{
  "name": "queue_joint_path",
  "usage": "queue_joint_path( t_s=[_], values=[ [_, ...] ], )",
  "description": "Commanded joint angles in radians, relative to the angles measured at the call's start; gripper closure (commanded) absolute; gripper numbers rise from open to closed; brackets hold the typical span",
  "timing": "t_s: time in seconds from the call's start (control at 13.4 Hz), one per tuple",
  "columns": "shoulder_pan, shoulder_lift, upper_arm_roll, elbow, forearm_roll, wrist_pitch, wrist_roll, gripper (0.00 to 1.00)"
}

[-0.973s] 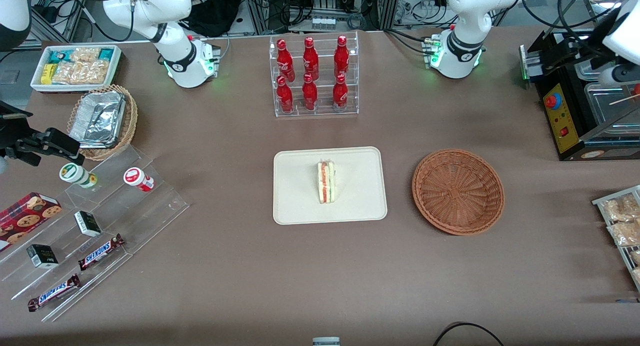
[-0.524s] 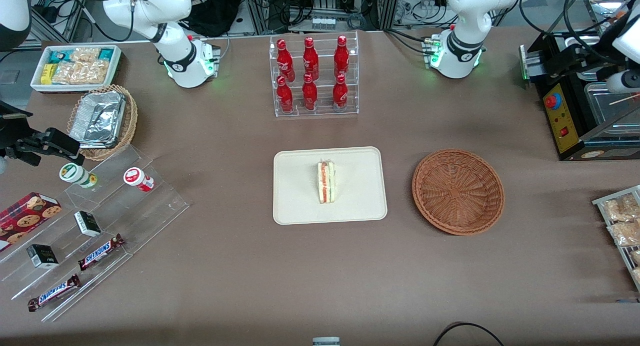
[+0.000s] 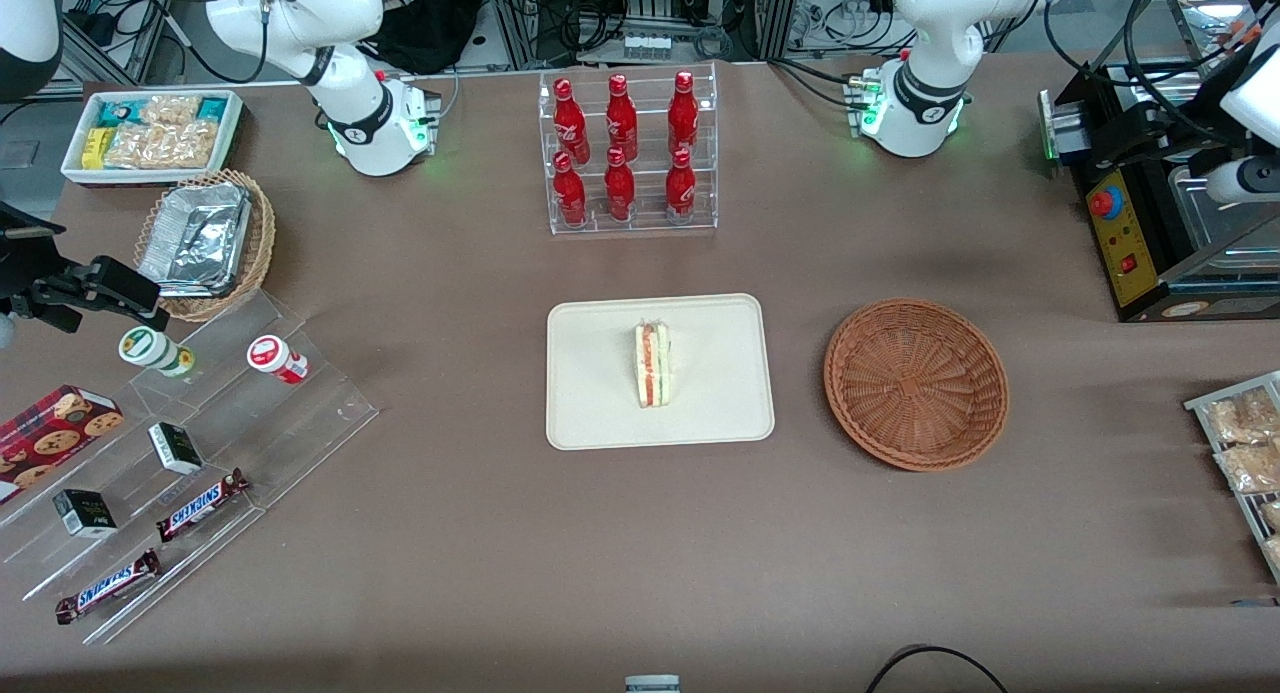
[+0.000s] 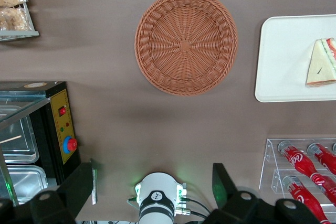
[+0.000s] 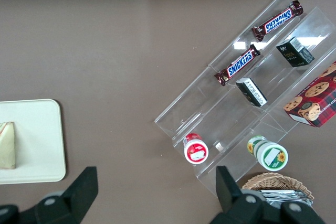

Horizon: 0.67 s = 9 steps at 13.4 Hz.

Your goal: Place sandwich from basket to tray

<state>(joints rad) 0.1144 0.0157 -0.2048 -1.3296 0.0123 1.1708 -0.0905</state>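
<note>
— Where's the sandwich now?

— Lying on the tray, about at its middle, filling edge up. The basket beside it, toward the working arm's end of the table, holds nothing. So I'd judge the placing done.

— And the gripper?

— High above the table, well apart from both tray and basket, looking straight down. Its fingers stand wide apart with nothing between them.

— So what's the step in hand, and how to do it well?

— Pulling clear, I'd say. Keep the height and keep the fingers spread. Don't swing low over the rack of red bottles, which stands farther from the front camera than the tray, nor toward the black machine at the working arm's end of the table. The sandwich sits well inside the rim, so no nudging is needed; leave it be.
</note>
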Motion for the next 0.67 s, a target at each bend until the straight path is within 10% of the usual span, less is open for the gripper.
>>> queue_joint_path(
  t_s=[0.0, 0.6],
  values=[
    [-0.022, 0.0, 0.021, 0.01, 0.006, -0.025, -0.023, 0.0],
    [-0.024, -0.04, 0.044, -0.019, 0.04, -0.027, -0.02, 0.0]
  ],
)
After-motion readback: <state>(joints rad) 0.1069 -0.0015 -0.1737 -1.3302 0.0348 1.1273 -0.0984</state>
